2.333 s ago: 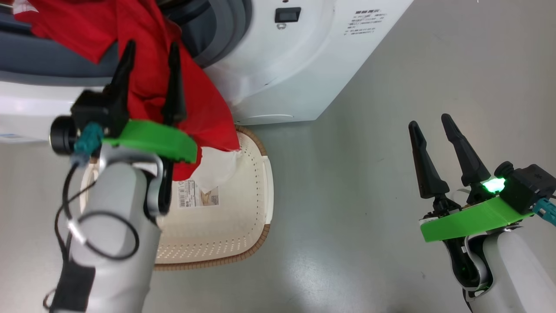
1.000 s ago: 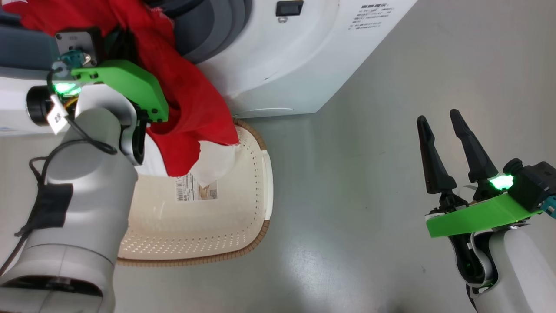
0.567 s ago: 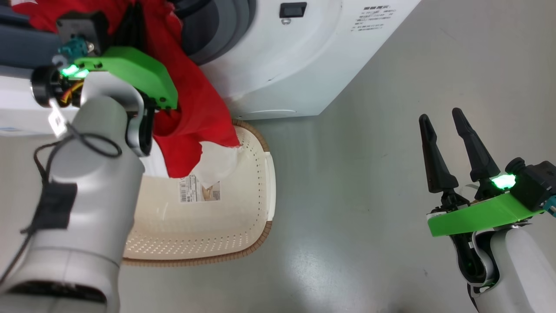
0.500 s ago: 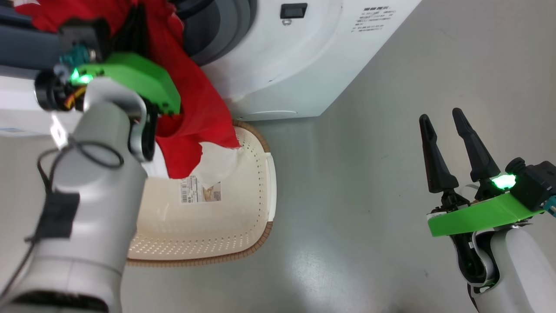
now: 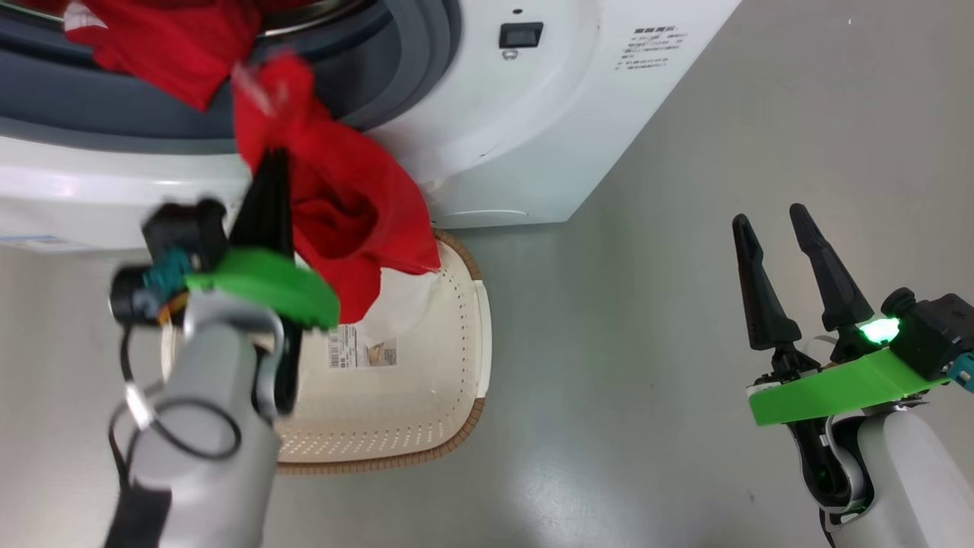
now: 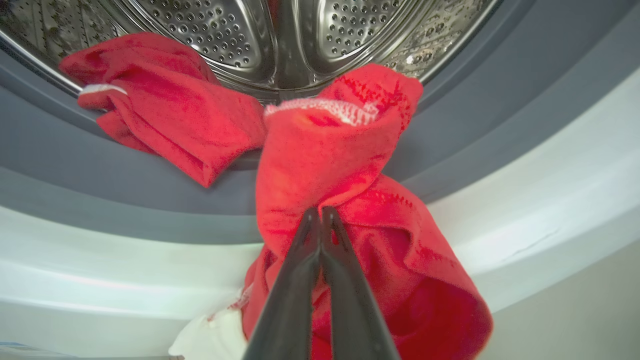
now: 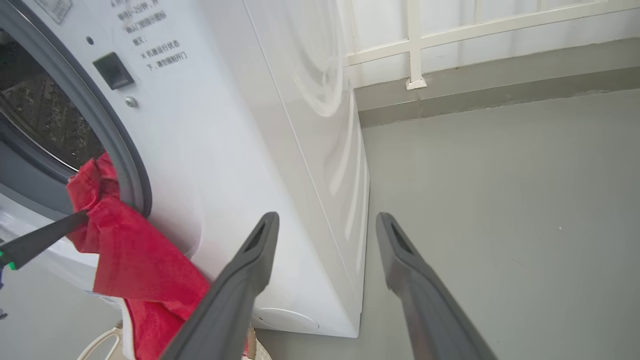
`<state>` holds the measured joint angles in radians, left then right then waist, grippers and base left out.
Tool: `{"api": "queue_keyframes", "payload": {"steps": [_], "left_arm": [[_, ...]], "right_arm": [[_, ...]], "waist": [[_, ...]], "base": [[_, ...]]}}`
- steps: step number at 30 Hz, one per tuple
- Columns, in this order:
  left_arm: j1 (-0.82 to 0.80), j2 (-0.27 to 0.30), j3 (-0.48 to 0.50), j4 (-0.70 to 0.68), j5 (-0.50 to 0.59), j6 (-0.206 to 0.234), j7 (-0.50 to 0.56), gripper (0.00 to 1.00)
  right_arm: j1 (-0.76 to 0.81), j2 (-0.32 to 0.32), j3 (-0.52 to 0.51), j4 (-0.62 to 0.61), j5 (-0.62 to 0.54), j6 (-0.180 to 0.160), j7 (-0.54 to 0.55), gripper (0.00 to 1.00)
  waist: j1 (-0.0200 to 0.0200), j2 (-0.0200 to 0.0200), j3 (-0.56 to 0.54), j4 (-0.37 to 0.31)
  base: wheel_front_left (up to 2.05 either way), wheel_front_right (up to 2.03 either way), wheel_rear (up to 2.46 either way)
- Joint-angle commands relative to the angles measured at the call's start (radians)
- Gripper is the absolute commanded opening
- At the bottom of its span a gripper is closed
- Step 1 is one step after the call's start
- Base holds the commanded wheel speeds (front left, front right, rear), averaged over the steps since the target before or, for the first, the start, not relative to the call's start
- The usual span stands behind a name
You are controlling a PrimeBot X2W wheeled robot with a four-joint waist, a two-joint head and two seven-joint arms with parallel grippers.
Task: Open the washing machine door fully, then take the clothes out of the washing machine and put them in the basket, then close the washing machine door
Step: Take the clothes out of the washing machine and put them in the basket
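I've got left gripper (image 6: 320,214) clamped on the clothes (image 6: 345,165), which hang from the washing machine (image 5: 533,129) mouth over the basket (image 5: 475,335); right gripper (image 5: 768,215) spread, empty, right of machine. Grey floor (image 5: 685,228), white railing (image 7: 414,45) behind machine.

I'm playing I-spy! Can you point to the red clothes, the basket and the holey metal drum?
the clothes (image 6: 325,160): left wrist view, bunched middle fold.
the basket (image 5: 460,335): head view, perforated right wall.
the drum (image 6: 215,35): left wrist view, perforated steel panel.
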<state>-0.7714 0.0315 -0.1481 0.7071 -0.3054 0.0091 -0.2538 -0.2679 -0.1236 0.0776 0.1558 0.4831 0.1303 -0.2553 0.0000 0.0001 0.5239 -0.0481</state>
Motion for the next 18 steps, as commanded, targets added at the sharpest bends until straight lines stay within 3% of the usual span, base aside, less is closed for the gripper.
{"api": "queue_keyframes", "payload": {"steps": [1,10,18], "left_arm": [[0.059,0.024,0.026,-0.039,0.014,-0.003,-0.008,0.0],[0.212,0.019,-0.003,-0.071,-0.024,-0.006,-0.008,0.0],[0.229,0.019,-0.03,-0.02,-0.053,0.006,-0.008,0.0]], "right_arm": [[0.029,-0.006,0.021,-0.021,-0.003,0.0,-0.006,1.0],[0.031,-0.008,0.026,-0.021,-0.001,0.0,-0.006,1.0],[0.015,-0.008,0.027,-0.025,0.0,0.0,-0.006,1.0]], "waist": [[0.0,-0.0001,-0.005,0.0],[0.0,-0.0001,-0.003,0.0],[0.0,-0.0001,0.02,-0.009]], "base": [[0.0,0.0,0.0],[0.0,0.0,0.0],[0.0,0.0,0.0]]}}
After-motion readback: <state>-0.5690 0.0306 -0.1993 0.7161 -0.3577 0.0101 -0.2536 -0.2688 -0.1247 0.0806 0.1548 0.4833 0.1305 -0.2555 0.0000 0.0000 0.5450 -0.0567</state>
